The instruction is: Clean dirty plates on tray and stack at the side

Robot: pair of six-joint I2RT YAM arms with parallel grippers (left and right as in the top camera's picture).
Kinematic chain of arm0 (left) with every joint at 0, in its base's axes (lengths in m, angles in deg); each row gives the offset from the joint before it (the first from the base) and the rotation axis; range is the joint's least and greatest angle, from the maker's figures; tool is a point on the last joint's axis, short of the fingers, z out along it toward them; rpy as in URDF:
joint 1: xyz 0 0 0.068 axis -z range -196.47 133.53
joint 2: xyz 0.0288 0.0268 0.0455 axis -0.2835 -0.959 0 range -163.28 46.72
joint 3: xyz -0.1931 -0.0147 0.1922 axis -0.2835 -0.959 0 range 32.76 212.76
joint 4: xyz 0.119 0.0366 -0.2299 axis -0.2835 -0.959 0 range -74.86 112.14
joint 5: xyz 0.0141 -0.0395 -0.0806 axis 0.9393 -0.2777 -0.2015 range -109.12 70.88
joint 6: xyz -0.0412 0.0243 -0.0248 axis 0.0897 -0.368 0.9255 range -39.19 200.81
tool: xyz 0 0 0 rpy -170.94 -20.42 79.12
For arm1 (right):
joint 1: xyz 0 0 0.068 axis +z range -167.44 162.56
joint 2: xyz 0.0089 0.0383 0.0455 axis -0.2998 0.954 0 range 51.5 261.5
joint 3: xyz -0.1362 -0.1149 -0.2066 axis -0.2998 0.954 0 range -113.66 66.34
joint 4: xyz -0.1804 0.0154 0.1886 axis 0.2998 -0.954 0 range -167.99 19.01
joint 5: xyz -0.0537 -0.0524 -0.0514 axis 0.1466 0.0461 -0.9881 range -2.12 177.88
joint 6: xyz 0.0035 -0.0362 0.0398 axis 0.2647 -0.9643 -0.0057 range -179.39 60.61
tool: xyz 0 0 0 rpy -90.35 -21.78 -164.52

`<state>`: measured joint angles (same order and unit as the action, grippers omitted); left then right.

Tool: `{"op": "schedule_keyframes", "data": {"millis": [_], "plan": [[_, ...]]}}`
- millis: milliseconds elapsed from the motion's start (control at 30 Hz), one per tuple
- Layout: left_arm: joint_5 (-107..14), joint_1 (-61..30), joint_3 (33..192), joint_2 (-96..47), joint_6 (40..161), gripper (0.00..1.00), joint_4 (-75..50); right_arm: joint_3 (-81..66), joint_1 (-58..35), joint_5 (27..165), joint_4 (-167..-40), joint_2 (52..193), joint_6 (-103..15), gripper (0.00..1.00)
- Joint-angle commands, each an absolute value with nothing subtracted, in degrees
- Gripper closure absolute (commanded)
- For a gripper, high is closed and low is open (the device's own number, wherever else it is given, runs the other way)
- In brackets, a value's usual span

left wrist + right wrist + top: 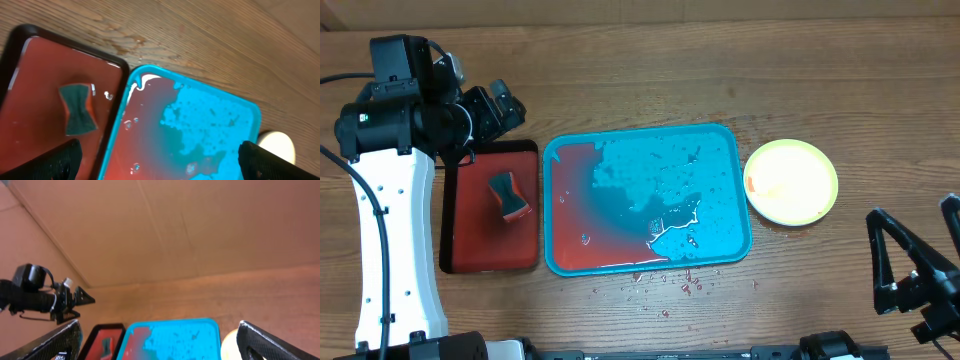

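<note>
Wooden table (640, 80) bears red tray (480, 245), turquoise tray (705, 195), yellow-green plate (791, 181)

Table (820, 80): brown wood, with the grain running in long lines from side to side in the overhead view.
Table surface: mostly matte, with darker streaks. In the left wrist view, a pale sheen lies across the planks.
Wall (200, 225): plain brown panels rise behind the far edge of the table in the right wrist view.
Seams (187, 235): thin lines cross the panels.
Corner (45, 235): a slanting join at the left where two panels meet.
Light: soft and even, with no hard shadows on the wood.
</note>
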<state>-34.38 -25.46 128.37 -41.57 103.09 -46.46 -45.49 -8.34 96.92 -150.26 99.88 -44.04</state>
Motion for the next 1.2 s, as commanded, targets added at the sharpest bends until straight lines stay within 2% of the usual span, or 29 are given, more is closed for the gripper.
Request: {"op": "schedule_keyframes", "data": {"millis": [0,133,467,700,967,1167], "plan": [[-30.69,-25.44,128.85,-41.76,103.09,0.00,-46.48,-45.01,-8.08,96.97,-152.82,100.34,-44.49,0.00],[-30.69,-25.44,128.85,-41.76,103.09,0.00,-46.48,-45.01,-8.08,96.90,-156.73,100.34,-44.54,0.00],[-30.69,-25.44,128.85,-41.76,103.09,0.00,-46.48,-44.94,-14.33,95.65,-145.78,100.19,-44.60,0.00],[-30.69,-25.44,128.85,-41.76,103.09,0.00,-46.48,-34.78,-16.49,95.48,-116.34,96.52,-44.60,0.00],[-30.69,-25.44,128.85,-41.76,103.09,0.00,-46.48,-8.14,-16.43,95.52,-81.71,87.58,-44.43,0.00],[-30.69,-25.44,128.85,-41.76,103.09,0.00,-46.48,6.99,-16.43,95.37,-69.39,83.45,-44.49,0.00]]}}
